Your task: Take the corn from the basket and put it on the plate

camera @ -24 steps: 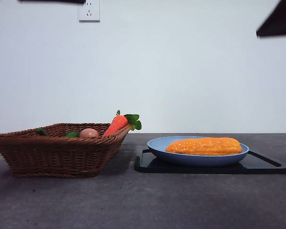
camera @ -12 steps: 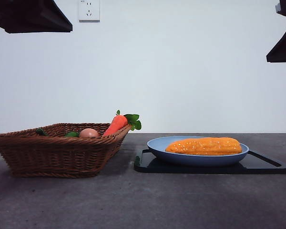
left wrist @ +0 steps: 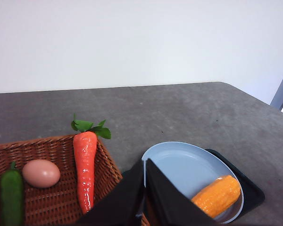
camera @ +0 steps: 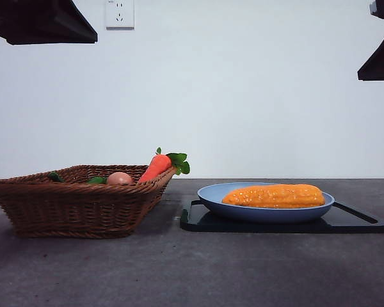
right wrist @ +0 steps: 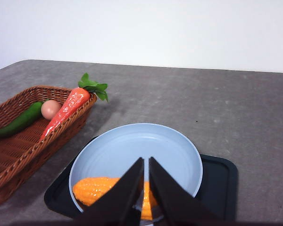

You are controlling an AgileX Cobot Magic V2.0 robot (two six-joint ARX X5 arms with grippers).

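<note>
The corn (camera: 273, 196), a bumpy orange-yellow cob, lies lengthwise on the light-blue plate (camera: 266, 212), right of the wicker basket (camera: 77, 208). Both arms hang high and back from the table, seen only as dark tips at the top corners (camera: 41, 22) (camera: 381, 61). In the left wrist view my left gripper (left wrist: 145, 162) is shut and empty, well above the gap between the basket (left wrist: 111, 165) and the plate (left wrist: 179, 165), where the corn (left wrist: 216, 195) rests. My right gripper (right wrist: 146, 161) is shut and empty too, high over the plate (right wrist: 137, 141) and the corn (right wrist: 94, 188).
A flat black tray (camera: 355, 222) lies under the plate. The basket holds a red-orange carrot (camera: 155, 167) leaning on its rim, a brownish egg (camera: 120, 178) and a green vegetable (left wrist: 12, 195). A wall socket (camera: 120, 14) is on the white wall.
Over the last second both dark arm tips came lower into the top corners of the front view, then stopped. The corn, plate and basket have not moved.
</note>
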